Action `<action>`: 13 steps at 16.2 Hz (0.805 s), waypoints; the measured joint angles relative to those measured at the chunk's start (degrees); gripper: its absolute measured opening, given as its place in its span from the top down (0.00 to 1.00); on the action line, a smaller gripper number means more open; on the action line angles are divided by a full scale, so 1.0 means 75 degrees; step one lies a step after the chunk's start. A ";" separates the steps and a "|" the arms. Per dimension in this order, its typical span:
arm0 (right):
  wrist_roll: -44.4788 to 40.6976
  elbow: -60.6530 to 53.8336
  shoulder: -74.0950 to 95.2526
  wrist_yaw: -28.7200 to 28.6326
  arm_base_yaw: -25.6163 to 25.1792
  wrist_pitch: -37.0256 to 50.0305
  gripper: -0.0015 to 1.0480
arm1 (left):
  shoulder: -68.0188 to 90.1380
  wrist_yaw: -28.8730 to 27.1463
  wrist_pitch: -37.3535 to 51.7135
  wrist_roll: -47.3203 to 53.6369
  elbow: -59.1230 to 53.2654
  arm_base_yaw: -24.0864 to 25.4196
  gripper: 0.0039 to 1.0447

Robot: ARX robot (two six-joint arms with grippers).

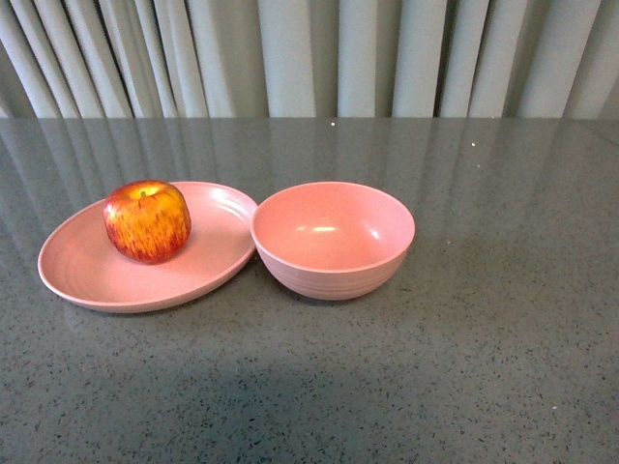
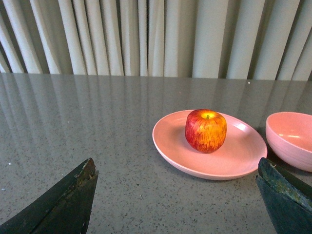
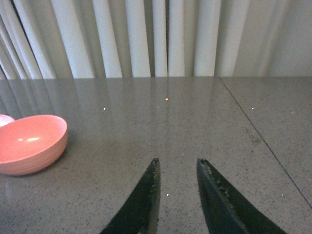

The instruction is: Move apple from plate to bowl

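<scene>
Ahead of the spread left gripper (image 2: 176, 195), apple (image 2: 205, 130) on plate (image 2: 170, 146).

No writing, label, brand mark, number or sign is showing anywhere in these views. The apple (image 1: 147, 221), the plate (image 1: 87, 271) and the bowl (image 1: 334, 242) are showing only plain, unmarked surfaces, and the table (image 1: 484, 367) is carrying nothing but its fine speckle. The curtain (image 1: 309, 58) behind is hanging plain as well.
</scene>
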 joint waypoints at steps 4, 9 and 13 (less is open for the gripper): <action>-0.0076 -0.0198 -0.0312 -0.1198 -0.1463 0.0029 0.98 | 0.0000 0.0000 0.0000 -0.0003 0.0000 0.0000 0.06; -0.0079 -0.0437 -0.0507 -0.1361 -0.1378 0.0082 0.98 | 0.0000 0.0003 0.0000 -0.0003 0.0000 0.0000 0.06; -0.0085 -0.0743 -0.0845 -0.1364 -0.1378 0.0146 0.98 | 0.0000 0.0000 -0.0003 0.0009 0.0000 0.0000 0.06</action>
